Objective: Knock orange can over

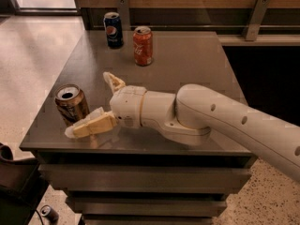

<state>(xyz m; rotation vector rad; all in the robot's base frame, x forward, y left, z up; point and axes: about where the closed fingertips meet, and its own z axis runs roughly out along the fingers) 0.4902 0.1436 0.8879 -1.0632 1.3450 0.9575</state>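
A grey tabletop [187, 60] topped a metal cabinet set against a wood-panelled wall, with pale, shiny floor stretching off to the left. Two metal brackets [253, 17] were fixed to the wall behind it.

The orange can [71, 104] stood near the front left corner of the tabletop. Its open silver top faced up and its body seemed to lean a little rather than stand quite straight. It was on its base, not on its side.

The robot's white arm [225, 121] reached in from the right, low across the front of the tabletop. The end effector [91, 104] was just to the right of the orange can, and its two pale fingers were spread wide, grasping nothing. The lower finger [93, 124] was held a little above the surface, pointing left, with its tip passing in front of the can's base. It was right against the can or very nearly so, but actual contact could not be made out. The upper finger [114, 82] angled up and back, away from the can.

Far back on the tabletop, well apart from the arm, a dark blue Pepsi can [113, 29] and a red Coca-Cola can [143, 46] stood upright near each other, the red one slightly nearer the front.
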